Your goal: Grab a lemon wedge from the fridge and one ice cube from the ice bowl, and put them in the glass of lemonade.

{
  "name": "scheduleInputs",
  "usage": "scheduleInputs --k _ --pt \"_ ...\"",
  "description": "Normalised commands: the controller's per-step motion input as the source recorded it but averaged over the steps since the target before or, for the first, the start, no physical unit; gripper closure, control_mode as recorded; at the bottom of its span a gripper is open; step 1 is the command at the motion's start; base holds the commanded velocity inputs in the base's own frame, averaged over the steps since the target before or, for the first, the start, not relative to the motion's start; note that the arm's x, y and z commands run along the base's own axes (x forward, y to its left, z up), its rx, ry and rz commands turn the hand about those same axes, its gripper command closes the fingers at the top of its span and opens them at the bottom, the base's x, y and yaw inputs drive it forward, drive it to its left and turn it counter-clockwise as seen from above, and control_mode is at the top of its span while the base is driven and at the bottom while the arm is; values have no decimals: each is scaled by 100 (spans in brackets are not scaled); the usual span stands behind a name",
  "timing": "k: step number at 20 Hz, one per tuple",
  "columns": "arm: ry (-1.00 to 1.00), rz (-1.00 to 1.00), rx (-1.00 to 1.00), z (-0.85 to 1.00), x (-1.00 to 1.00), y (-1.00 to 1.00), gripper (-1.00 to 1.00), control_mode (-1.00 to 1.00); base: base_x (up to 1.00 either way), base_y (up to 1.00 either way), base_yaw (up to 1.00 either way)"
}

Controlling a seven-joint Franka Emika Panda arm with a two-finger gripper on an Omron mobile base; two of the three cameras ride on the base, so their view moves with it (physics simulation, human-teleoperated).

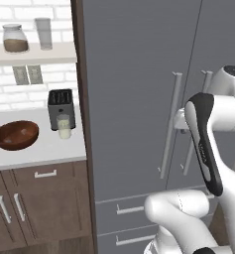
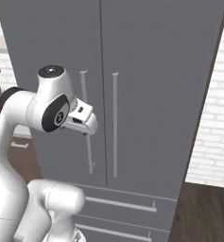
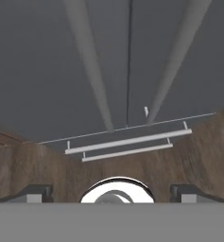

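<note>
Evidently the gripper (image 3: 111, 191) stood wide open and held nothing: in the hand view its two dark tips sat far apart at the bottom, with no object between them. In the right base view the hand was in front of the fridge doors, still short of the left handle (image 2: 86, 118), at about mid-height of the bar. The fingers did not yet straddle the bar.

Both fridge doors were closed, so the lemon wedge remained shut inside and unseen. The first risk was a missed grasp: if the jaws closed beside the bar rather than around it, the pull would slip and the door would stay shut. The right handle (image 2: 115, 123) stood just beside the left one, across the door seam, and a drift sideways could catch the wrong door.

A second risk was the arm itself. The elbow was folded back, away from the door face, but a swinging door could still strike the arm or the base.

On the counter (image 1: 44, 149) to the left sat the ice bowl (image 1: 16, 134) and, just in front of the toaster (image 1: 60, 106), the glass of lemonade (image 1: 64, 127). Both stood well apart from the arm and were not endangered.
</note>
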Motion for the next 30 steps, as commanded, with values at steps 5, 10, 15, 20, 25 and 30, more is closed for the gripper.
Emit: scheduleInputs --k 5,10,15,20,25,30 --pt "0 0 0 0 0 0 -100 100 0 -59 0" --pt "0 0 0 0 0 0 -100 100 -6 -40 1" --pt "0 0 0 0 0 0 -100 100 -54 -54 2" --pt "0 0 0 0 0 0 -100 100 -68 -16 0" --pt "0 0 0 0 0 0 -100 100 -45 26 -6" --pt "0 0 0 0 0 0 -100 100 -1 47 -12"
